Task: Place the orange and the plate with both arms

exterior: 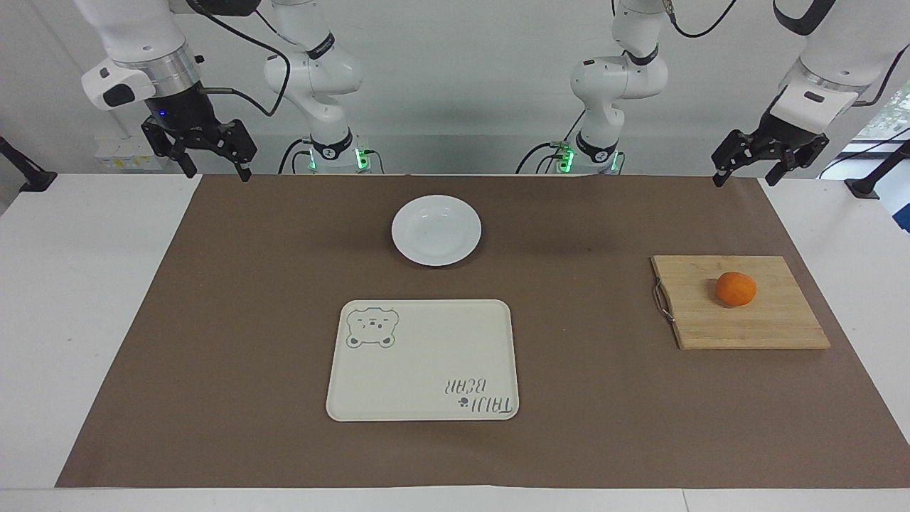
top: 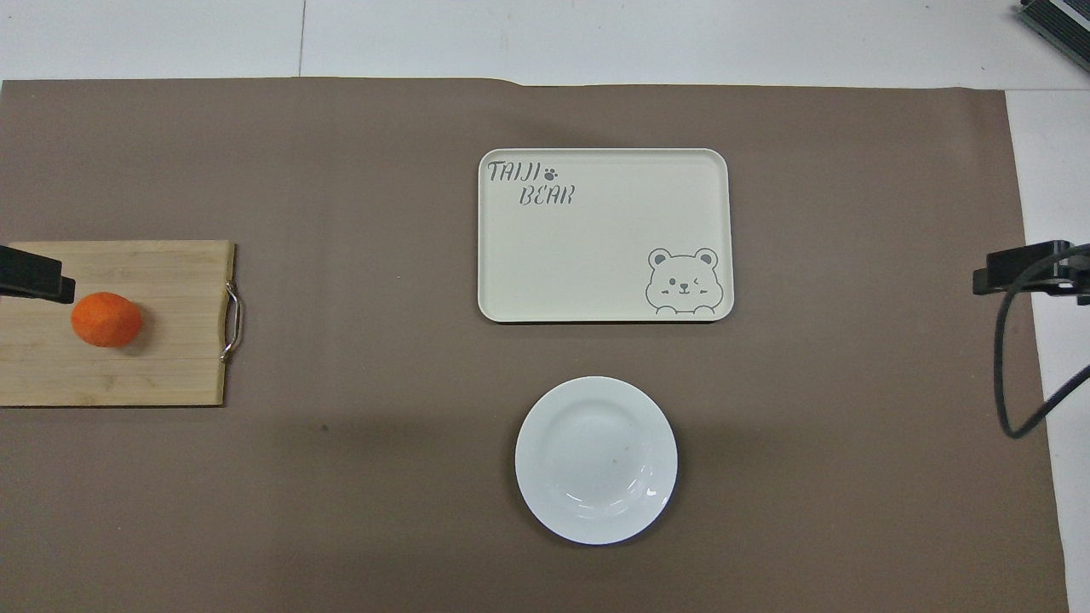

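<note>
- My right end effector (exterior: 211, 153) hangs by the worktop's (exterior: 92, 320) right-hand edge, about midway along it; its fingers stand wide, holding nothing.
- The plate (exterior: 436, 230) lies mid-worktop, nearer to me than the tray (exterior: 422, 360). I judge it is for this arm.
- The orange (exterior: 735, 289) rests on the cutting board (exterior: 739, 302), toward my left arm's end.
- My left end effector (exterior: 764, 162) hangs by the edge there, about midway along it, fingers wide and empty; the orange lies beside it, so this arm is closer.
- Overhead, the board is cut off.
</note>
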`<state>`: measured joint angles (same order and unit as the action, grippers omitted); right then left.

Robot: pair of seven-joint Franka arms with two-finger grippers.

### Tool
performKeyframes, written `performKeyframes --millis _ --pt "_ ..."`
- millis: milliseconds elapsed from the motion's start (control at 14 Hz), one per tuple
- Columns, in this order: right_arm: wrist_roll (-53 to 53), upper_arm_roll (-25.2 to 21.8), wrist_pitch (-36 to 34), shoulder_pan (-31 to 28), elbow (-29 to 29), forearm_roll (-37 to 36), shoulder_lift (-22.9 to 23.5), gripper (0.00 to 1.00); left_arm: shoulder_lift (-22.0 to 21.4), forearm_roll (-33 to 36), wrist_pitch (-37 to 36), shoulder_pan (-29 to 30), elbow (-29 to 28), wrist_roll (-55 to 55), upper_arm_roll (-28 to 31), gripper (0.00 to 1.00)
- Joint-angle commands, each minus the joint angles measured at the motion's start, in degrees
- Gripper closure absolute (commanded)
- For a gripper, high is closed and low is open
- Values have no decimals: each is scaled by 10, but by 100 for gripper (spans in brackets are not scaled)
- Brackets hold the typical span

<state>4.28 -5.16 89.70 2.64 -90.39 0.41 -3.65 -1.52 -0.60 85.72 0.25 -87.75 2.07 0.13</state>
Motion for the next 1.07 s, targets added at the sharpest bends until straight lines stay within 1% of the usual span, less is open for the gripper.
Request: performKeyframes --millis 0,214,997 --pt "-10 2 -11 -5 4 6 0 0 -12 9 6 -7 -14 0 2 0" --pt "-10 2 -11 -5 5 6 0 0 -13 9 -5 -7 -14 0 2 0" --pt "-10 2 -11 -5 4 6 0 0 -12 5 19 -1 -15 13 2 0"
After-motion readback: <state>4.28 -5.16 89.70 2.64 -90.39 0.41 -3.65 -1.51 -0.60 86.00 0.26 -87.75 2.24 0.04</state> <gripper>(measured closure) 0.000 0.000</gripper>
